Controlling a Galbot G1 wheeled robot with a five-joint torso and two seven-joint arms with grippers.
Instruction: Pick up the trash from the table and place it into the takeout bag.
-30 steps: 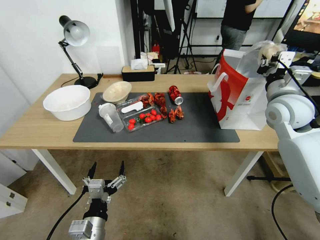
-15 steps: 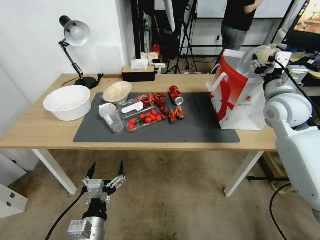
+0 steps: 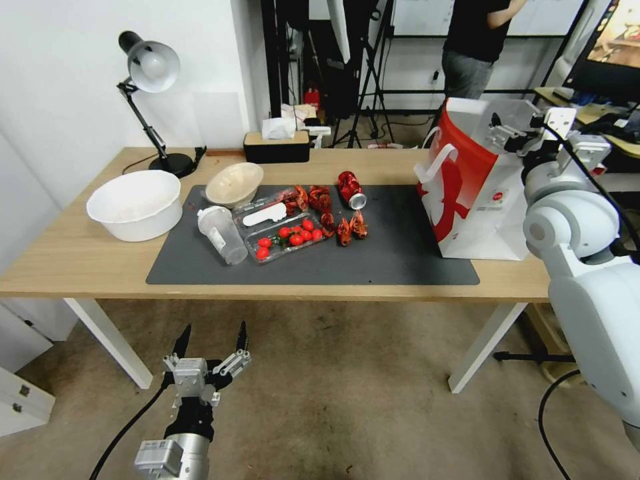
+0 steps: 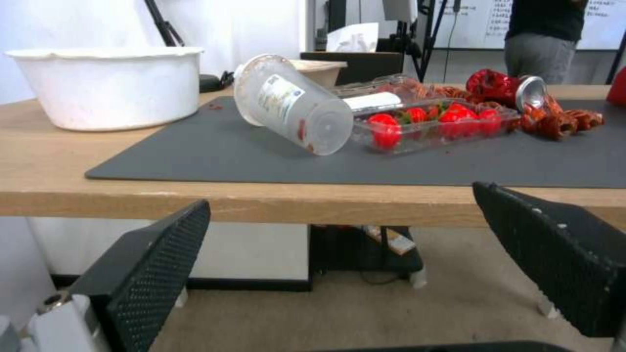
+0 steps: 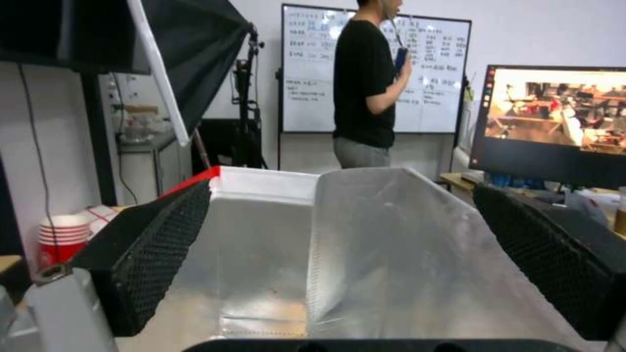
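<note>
Right now the right gripper (image 3: pixel 510 133) sits w/ jaws spread, holding nothing, over the takeout bag (image 3: pixel 477 200) mouth, so lift straight clear w/o snagging the rim before going for the red drink can (image 3: pixel 350 189) on the mat; left gripper (image 3: pixel 212 340) idles released in front of the table (image 3: pixel 80 257).

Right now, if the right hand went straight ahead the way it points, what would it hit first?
Probably the silver inner wall of the takeout bag, since the open right hand points into the bag's mouth; depth is unclear.
</note>
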